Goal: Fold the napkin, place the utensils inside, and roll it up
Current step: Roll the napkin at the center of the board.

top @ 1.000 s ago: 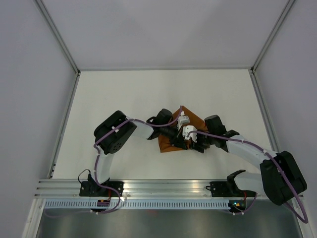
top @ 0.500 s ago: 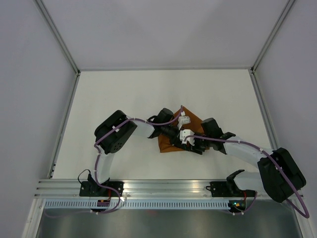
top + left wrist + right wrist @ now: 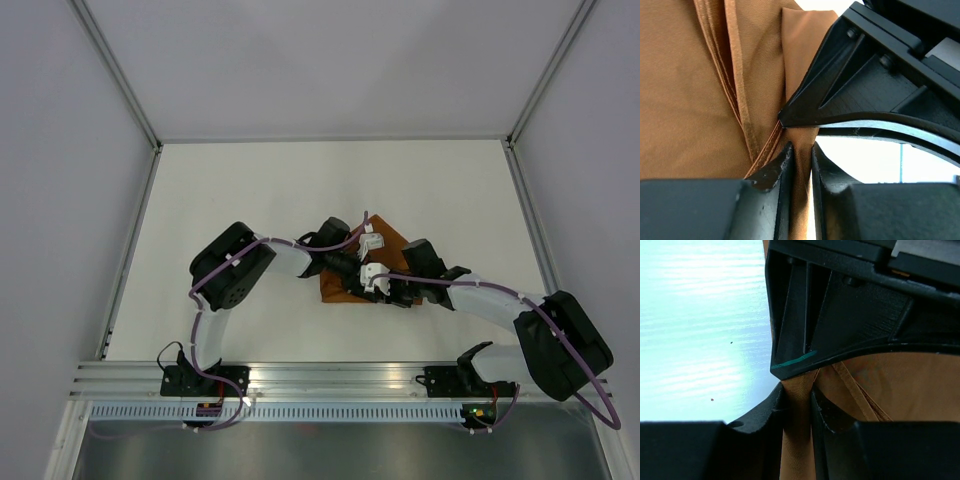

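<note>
The table (image 3: 250, 190) is carrying the napkin (image 3: 336, 291), which is lying bunched into a small folded shape. Over the napkin, the left gripper (image 3: 801, 159) and right gripper (image 3: 797, 401) are meeting nose to nose, the right clamping a fold of its cloth while the left is opening to let go of it. No utensil is showing, so folding or rolling is likely going on, though I cannot tell which. Next, both grippers are needing to carry that fold together without slipping.
</note>
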Action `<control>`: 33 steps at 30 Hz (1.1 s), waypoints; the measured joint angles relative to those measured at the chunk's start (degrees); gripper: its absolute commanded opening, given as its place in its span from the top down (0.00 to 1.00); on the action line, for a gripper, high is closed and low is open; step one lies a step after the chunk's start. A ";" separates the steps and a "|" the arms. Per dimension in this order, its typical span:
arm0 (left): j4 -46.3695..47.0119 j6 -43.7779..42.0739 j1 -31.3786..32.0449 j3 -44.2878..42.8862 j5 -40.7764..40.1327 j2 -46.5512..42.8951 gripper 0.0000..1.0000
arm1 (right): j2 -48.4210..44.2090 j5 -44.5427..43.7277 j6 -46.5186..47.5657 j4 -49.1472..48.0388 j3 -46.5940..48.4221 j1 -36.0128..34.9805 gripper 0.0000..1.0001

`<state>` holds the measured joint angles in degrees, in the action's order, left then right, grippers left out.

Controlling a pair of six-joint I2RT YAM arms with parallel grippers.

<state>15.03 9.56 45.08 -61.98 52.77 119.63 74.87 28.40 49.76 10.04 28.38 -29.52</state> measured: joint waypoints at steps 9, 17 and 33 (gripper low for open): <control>-3.23 0.83 -0.76 1.70 -6.67 -4.66 0.64 | 1.29 0.37 0.04 -1.84 0.20 0.00 0.93; -3.58 2.93 -3.56 5.75 -15.50 -14.75 0.63 | 2.45 0.46 0.13 -1.77 1.16 0.15 0.94; 2.99 9.33 -7.45 13.90 -46.88 -54.80 0.43 | 6.69 2.60 -0.09 1.36 5.40 1.53 0.96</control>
<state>18.02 18.90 37.63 -48.07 5.89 64.84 81.56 31.00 49.67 11.40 33.78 -27.99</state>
